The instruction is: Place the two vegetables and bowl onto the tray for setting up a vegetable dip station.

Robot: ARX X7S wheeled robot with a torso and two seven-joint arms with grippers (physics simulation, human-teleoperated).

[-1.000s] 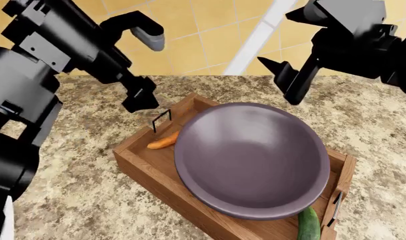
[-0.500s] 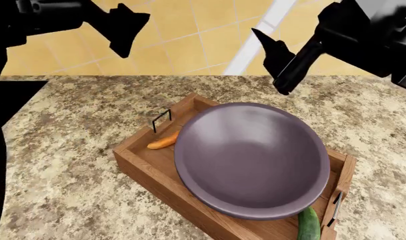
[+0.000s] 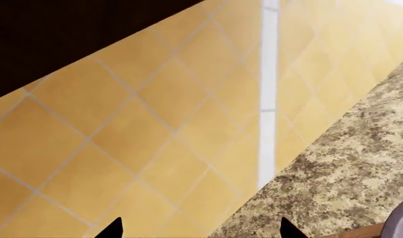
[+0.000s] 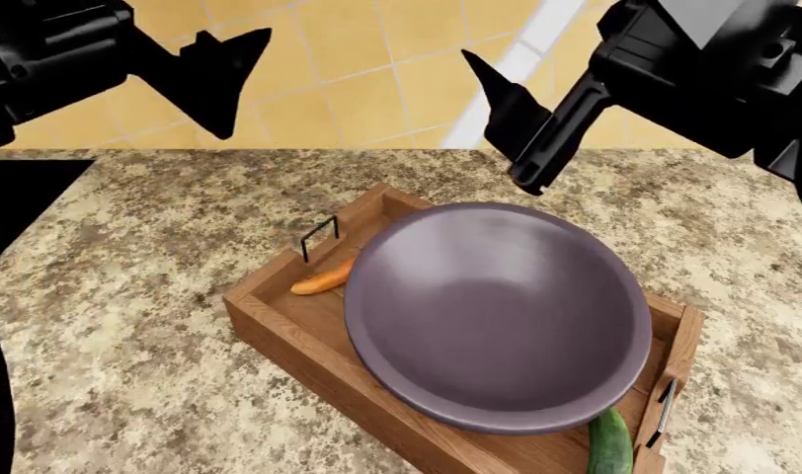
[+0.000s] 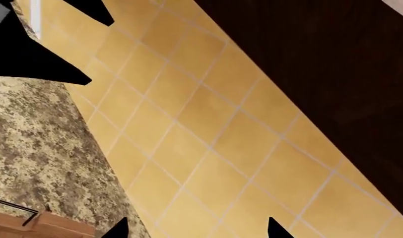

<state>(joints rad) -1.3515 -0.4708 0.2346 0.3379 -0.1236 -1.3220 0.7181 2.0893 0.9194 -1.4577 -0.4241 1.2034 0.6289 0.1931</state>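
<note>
The brown wooden tray (image 4: 276, 308) lies at an angle on the counter. The dark purple-grey bowl (image 4: 496, 314) stands in it and fills most of it. The orange carrot (image 4: 322, 280) lies in the tray beside the bowl's left rim. At the tray's near right end lies the green cucumber (image 4: 609, 442), partly cut off by the frame. My left gripper (image 4: 236, 79) (image 3: 201, 230) is open, high above the counter, left of the tray. My right gripper (image 4: 500, 118) (image 5: 196, 230) is open above the bowl's far rim. Both are empty and point at the wall.
The speckled granite counter (image 4: 137, 257) runs all round the tray. A yellow tiled wall (image 4: 374, 89) with a white vertical strip (image 4: 507, 79) rises behind it. A tray corner with its metal handle (image 5: 16, 208) shows in the right wrist view.
Both arms have lifted and swung up toward the wall. The left gripper rose from near the tray's far corner. The right gripper shifted left. Bowl, carrot and cucumber have not moved.
</note>
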